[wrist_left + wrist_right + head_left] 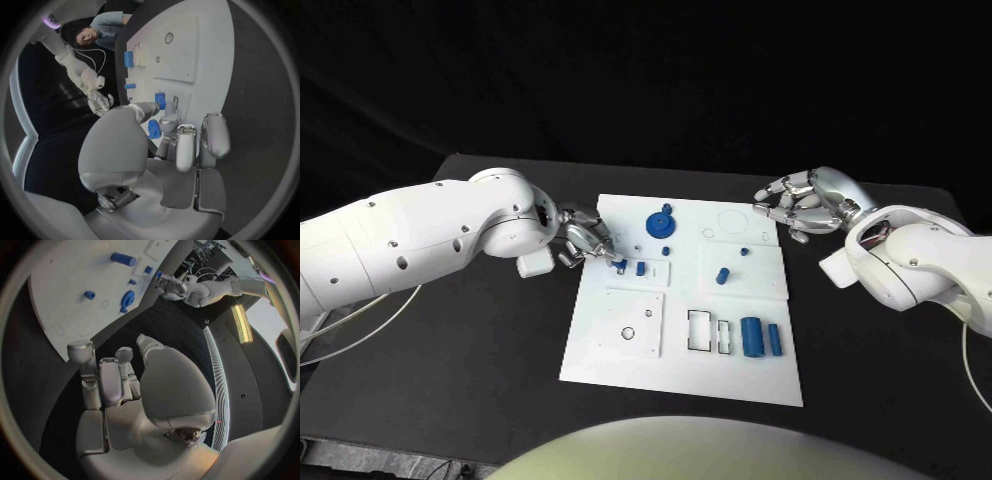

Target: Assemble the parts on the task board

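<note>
The white task board (625, 360) lies in the middle of the black table. My left hand (589, 243) is over its left edge and pinches a small blue part (620, 266) between thumb and a finger, seen too in the left wrist view as the small blue part (154, 129). Right beside it a second small blue part (640, 267) stands in a small oblong plate. A blue gear (658, 222) sits toward the far edge. Two blue cylinders (753, 337) lie near the front right. My right hand (805, 205) hovers off the board's far right corner, holding nothing, fingers loosely bent.
Another blue part (724, 274) stands mid-board, with smaller ones (743, 251) nearby. Rectangular slots (698, 331) and a square plate with holes (632, 322) occupy the near half. Black table (488, 350) lies bare on both sides of the board.
</note>
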You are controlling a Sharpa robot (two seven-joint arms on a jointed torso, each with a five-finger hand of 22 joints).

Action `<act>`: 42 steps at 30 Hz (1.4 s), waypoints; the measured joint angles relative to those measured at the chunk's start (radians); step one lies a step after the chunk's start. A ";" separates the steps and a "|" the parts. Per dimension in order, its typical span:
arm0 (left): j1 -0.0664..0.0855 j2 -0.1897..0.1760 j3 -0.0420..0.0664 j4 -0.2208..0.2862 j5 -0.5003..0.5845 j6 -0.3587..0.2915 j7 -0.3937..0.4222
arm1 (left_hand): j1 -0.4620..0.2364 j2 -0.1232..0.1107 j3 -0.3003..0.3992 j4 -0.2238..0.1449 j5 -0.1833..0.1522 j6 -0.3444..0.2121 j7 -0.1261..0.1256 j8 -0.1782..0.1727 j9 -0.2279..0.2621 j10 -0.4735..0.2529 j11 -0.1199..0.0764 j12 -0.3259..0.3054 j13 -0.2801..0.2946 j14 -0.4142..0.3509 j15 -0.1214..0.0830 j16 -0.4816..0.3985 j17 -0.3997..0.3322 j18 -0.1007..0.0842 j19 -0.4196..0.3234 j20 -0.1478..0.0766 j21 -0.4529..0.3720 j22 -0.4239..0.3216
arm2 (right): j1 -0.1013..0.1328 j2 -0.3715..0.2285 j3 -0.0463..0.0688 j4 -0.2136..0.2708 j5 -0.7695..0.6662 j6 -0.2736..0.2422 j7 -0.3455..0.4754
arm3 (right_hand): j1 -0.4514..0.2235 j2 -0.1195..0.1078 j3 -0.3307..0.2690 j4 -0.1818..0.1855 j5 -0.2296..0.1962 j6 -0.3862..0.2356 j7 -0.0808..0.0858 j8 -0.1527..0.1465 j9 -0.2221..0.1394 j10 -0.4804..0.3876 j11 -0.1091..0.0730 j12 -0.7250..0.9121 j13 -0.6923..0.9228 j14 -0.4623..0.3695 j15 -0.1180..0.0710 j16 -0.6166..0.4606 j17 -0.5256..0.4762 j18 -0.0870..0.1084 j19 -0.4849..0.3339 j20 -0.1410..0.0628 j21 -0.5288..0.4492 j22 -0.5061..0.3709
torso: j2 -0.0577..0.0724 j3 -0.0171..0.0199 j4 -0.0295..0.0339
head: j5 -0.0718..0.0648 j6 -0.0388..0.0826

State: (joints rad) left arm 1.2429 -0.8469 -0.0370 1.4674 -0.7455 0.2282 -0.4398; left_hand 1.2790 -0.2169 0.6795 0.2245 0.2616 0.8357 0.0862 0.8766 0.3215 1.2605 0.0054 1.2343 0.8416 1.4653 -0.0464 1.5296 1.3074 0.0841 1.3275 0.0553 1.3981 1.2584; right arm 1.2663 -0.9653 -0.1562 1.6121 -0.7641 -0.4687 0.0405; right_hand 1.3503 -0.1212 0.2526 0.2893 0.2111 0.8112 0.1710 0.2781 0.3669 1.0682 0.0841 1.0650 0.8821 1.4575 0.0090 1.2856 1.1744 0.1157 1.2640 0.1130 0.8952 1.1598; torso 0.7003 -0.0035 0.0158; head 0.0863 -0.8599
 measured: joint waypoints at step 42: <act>0.037 0.038 -0.031 0.065 -0.309 -0.013 -0.064 | -0.123 -0.033 0.008 -0.014 0.259 0.051 -0.020 0.020 0.045 0.075 -0.021 0.071 0.138 0.000 -0.021 0.004 0.000 0.000 0.031 -0.023 0.024 0.039 | 0.000 -0.002 0.000 0.003 0.000 -0.001 0.000 | 0.000 0.000 0.000 0.000 0.004 0.000 0.000 0.000 0.000 0.000 0.000 0.000 -0.002 0.000 0.000 0.000 0.000 0.000 0.000 0.000 -0.005 0.000 | 0.000 0.0006 0.0003 | 0.011 -0.006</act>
State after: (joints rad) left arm 1.2801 -0.8088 -0.0685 1.5322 -1.0549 0.2152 -0.5037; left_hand 1.1565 -0.2495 0.6873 0.2105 0.5203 0.8869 0.0663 0.8970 0.3661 1.3355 -0.0161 1.3048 0.9794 1.4649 -0.0676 1.5336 1.3073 0.0841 1.3581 0.0325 1.4223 1.2973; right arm 1.2662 -0.9671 -0.1562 1.6150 -0.7642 -0.4696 0.0407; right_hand 1.3503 -0.1212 0.2526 0.2894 0.2149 0.8112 0.1711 0.2781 0.3670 1.0682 0.0841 1.0650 0.8802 1.4575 0.0090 1.2856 1.1741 0.1157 1.2640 0.1130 0.8906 1.1598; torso 0.7004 -0.0029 0.0161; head 0.0971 -0.8658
